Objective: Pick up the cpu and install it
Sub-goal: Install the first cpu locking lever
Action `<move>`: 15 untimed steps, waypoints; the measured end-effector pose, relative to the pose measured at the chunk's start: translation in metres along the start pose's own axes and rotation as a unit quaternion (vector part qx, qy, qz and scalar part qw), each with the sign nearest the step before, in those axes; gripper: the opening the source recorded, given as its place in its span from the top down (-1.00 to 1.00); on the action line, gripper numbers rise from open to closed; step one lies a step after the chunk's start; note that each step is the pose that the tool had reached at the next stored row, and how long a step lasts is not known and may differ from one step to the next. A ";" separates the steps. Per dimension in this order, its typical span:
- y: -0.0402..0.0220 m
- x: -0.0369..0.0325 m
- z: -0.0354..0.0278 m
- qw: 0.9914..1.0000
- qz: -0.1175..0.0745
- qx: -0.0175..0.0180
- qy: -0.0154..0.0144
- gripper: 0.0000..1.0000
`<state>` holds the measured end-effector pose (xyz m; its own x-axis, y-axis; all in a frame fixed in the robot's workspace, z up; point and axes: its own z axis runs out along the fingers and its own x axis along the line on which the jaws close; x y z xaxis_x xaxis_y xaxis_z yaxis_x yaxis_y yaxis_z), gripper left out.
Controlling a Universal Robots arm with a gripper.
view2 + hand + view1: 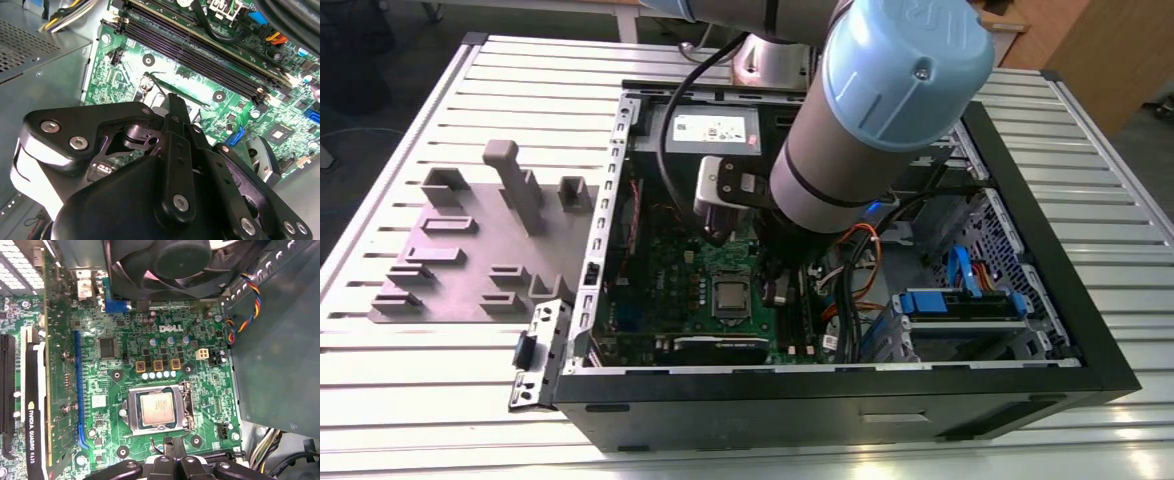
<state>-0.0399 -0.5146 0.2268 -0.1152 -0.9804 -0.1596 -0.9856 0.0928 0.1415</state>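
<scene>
- The cpu [156, 408] is a small silver square. In the first wrist view it sits flat in its socket [186, 407] on the green board [120, 385], a little below the middle of the picture.
- It is square, so no side is longer than another. Its edges line up with the metal frame around it.
- The gripper [172, 450] is at the bottom edge of that picture, just below the cpu. It does not touch the cpu. It holds nothing that I can see, and it is closed.
- In the exterior view the cpu [727, 294] shows low in the middle, just to the left of the dark end of the arm [854, 130].
- In the second wrist view the black body of the gripper [175, 150] takes up the lower half, with the board [200, 75] behind it.
- A round black fan [160, 262] is at the top of the first wrist view.
- There is white writing on the board and on a black card [32, 405] at the lower left. I do not read it out.
- The computer case [854, 410] lies open on a ribbed metal surface [454, 390].
</scene>
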 end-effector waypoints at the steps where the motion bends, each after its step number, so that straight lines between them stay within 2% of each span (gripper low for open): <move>1: 0.0000 0.0001 0.0000 1.000 -0.001 0.000 0.000 0.79; 10: -0.0010 0.0000 0.0000 1.000 -0.004 -0.001 0.001 0.79; 15: -0.0010 0.0000 0.0000 0.999 -0.033 -0.004 0.005 0.79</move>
<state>-0.0390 -0.5147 0.2266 -0.0492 -0.9859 -0.1597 -0.9899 0.0268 0.1392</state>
